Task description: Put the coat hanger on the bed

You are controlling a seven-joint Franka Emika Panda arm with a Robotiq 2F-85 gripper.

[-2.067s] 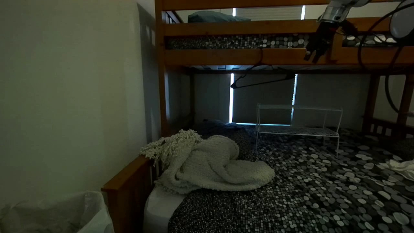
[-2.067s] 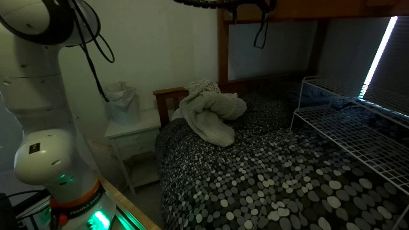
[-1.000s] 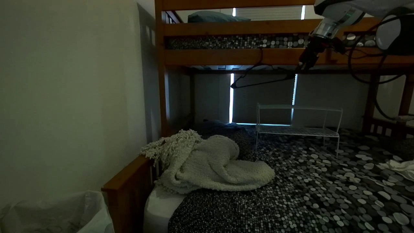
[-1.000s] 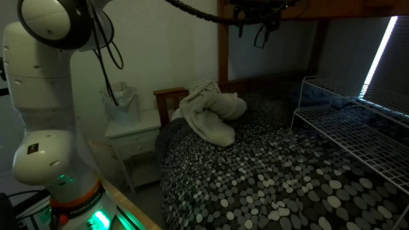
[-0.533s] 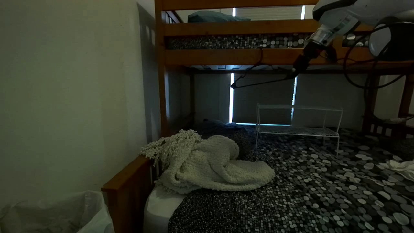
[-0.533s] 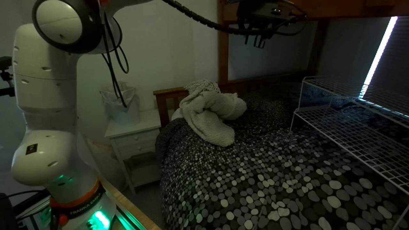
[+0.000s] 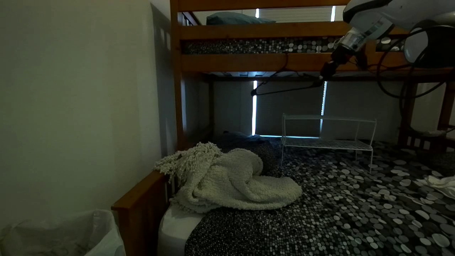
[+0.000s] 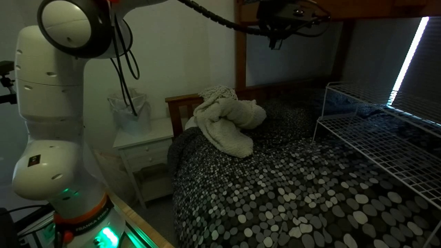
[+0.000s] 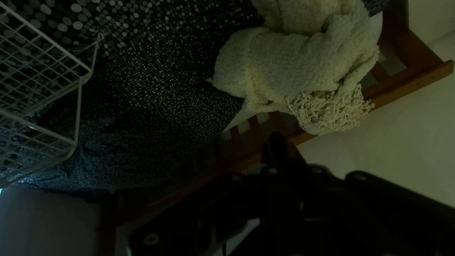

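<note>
Black on black, and it looked like a catch: the tool (image 7: 321,78) had its fingers (image 9: 277,147) clenched, by all appearances, on the nearest lower corner of the coat hanger (image 7: 284,91). The rest of it lay ahead of the tool, the hook (image 7: 287,59) up against the upper rail (image 7: 231,63), though whether it hung over the edge was too dark to call. Grasping step in hand, then, with unhooking to come: the next move seemed to call for a lift, then a lowering to the bed (image 7: 341,213) below the tool, clear of the wire rack (image 7: 328,143). And the arm (image 8: 48,69)! Upright at the root, it was held high, its last stretch slanted down to the tool.
</note>
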